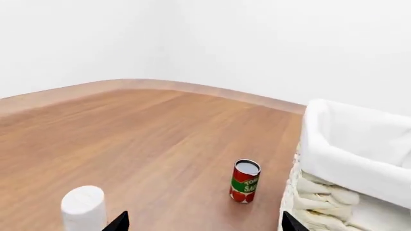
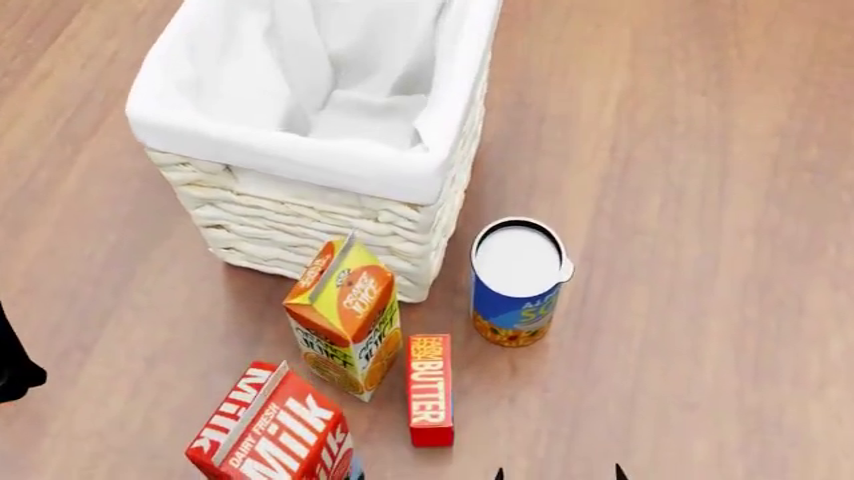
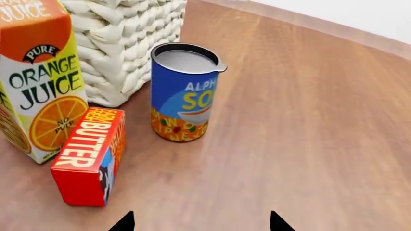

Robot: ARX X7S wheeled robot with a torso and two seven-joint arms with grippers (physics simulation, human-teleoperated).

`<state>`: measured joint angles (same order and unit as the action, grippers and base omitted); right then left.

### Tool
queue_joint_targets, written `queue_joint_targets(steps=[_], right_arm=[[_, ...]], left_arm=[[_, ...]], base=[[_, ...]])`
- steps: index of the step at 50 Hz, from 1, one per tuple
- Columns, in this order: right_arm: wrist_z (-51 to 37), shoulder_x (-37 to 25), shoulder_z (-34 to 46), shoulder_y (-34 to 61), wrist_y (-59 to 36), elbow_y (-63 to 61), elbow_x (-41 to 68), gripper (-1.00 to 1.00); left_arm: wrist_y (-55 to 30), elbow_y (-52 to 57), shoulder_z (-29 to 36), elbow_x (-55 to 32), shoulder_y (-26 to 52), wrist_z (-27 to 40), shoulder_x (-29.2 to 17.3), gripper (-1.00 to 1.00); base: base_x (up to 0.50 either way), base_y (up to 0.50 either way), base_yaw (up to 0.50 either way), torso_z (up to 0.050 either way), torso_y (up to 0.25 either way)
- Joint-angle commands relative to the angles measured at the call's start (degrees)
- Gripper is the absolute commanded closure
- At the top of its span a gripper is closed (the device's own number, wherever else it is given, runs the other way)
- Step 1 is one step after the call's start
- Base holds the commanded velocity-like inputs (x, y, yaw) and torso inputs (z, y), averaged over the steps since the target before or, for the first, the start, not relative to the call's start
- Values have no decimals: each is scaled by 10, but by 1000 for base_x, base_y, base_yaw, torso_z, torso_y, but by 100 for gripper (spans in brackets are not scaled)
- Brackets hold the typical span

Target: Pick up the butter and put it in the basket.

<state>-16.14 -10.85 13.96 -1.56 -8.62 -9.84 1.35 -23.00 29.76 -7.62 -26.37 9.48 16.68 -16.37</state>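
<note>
- We see the butter lying flat on the wooden floor, just beside the orange juice carton.
- The blue soup can stands upright near the basket.
- Our right gripper shows only two dark fingertips, spread apart, seemingly holding nothing.

Sitting on the wooden floor are one basket, one butter box, one orange juice carton and one milk carton. Two cans and one bottle are showing in all: one blue soup can, one red tomato sauce can, and one white-topped bottle only partly showing. Two pairs of dark gripper tips are peeking in, one for the left gripper and one for the right gripper.
</note>
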Motion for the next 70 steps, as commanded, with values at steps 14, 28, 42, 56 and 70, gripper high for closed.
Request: queue_joint_targets(steps=[14,28,42,56,70], right_arm=[[30,-12,57,-20,171,92,-16,-100],[71,24,98,80,207,198,-12,-100],[67,20,99,85,203,198,-3,-100],[68,27,99,105,199,226,19,-100],[83,39,84,134,197,273,76,-100]], left_arm=[[-35,41,-11,-17,-31,39,-1,-100],[-40,38,-21,-29,-28,42,-8,-100],[-43,41,-22,-36,-29,46,-11,-100],[-42,41,-21,-39,-30,49,-13,-100],[-40,42,-18,-40,-32,51,-14,-100]], base=[[0,0,0,0,0],[0,0,0,0,0],[0,0,0,0,0],[0,0,0,0,0],[0,0,0,0,0]])
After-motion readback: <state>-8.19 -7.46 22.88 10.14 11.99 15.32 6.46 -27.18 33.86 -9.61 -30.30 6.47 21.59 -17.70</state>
